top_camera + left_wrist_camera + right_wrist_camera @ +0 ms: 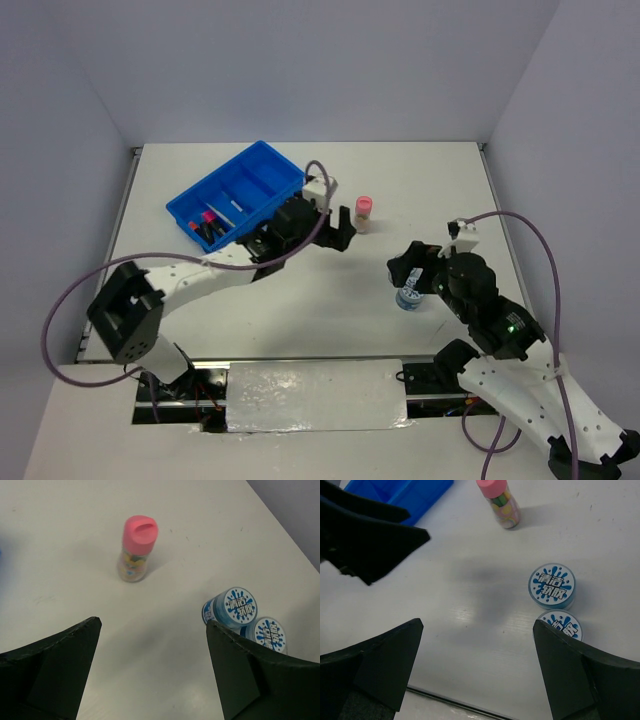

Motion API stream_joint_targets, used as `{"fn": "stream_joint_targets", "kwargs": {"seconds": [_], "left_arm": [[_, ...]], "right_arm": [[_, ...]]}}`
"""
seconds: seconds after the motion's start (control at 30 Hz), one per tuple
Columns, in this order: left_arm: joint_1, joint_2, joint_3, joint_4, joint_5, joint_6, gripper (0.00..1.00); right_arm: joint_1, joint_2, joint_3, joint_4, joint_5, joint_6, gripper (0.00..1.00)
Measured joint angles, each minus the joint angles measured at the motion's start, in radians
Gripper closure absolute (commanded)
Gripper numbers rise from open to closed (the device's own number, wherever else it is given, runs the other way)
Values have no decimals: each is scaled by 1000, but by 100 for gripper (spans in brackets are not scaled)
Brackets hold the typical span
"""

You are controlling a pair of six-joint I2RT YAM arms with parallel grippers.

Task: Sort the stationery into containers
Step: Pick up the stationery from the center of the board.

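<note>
Over on the worktop, just off the right corner of the blue tray, the pink-capped bottle stands upright w/ the left gripper hovering just short of it, jaws spread wide and nothing between them. The right gripper is also spread wide and empty. It hangs over the two discs, which sit one behind the other nearer my end, well apart from the tray. Touching or only nearly, can't tell.

My guess is the step in hand is the right arm going for the bottle. To do it well imo: push fwd until the body sits centred between the fingers, drop low enough to pinch the clear part under the cap, and close slow. It's tall, narrow and round, so an off-centre squeeze prob tips or rolls it. Keep it vertical on the way to the tray, too.

Looks-wise, the bottle has a chunky pink cap and a see-through body w/ pastel bits inside. The discs are short round tubs w/ blue splash labels on white. A few black highlighters already lie in the tray's near compartment.
</note>
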Motion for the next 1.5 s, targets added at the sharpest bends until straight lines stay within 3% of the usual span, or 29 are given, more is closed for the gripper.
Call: {"fn": "stream_joint_targets", "kwargs": {"seconds": [0.2, 0.33, 0.43, 0.53, 0.7, 0.9, 1.17, 1.2, 1.3, 1.47, 1.5], "left_arm": [[-46, 219, 38, 200, -101, 32, 1], [-39, 318, 128, 201, -162, 28, 0], [-36, 306, 144, 175, -228, -2, 1], [-35, 222, 109, 130, -269, -43, 1], [-27, 2, 95, -76, -321, -126, 1], [-3, -237, 66, -277, -276, -135, 1], [-2, -454, -77, -410, -217, -129, 1], [-2, -460, -87, -420, -216, -129, 1], [-1, -463, -107, -431, -198, -129, 1], [-1, -452, -123, -431, -172, -126, 1], [-1, -447, -125, -429, -172, -125, 1]], "right_arm": [[-1, -26, 8, -22, -20, -5, 0], [-1, -19, 2, -11, -16, -11, 1], [-2, 39, -15, 31, -10, -27, 1], [-9, 177, -27, 122, -8, -63, 1], [-73, 482, -17, 339, -47, -156, 4], [-145, 925, 176, 468, -74, -264, 6], [-165, 1187, 413, 539, -81, -323, 10], [-167, 1210, 432, 542, -80, -324, 12], [-170, 1270, 479, 541, -69, -329, 38], [-172, 1299, 499, 534, -46, -319, 58], [-172, 1299, 498, 535, -45, -317, 70]]}}
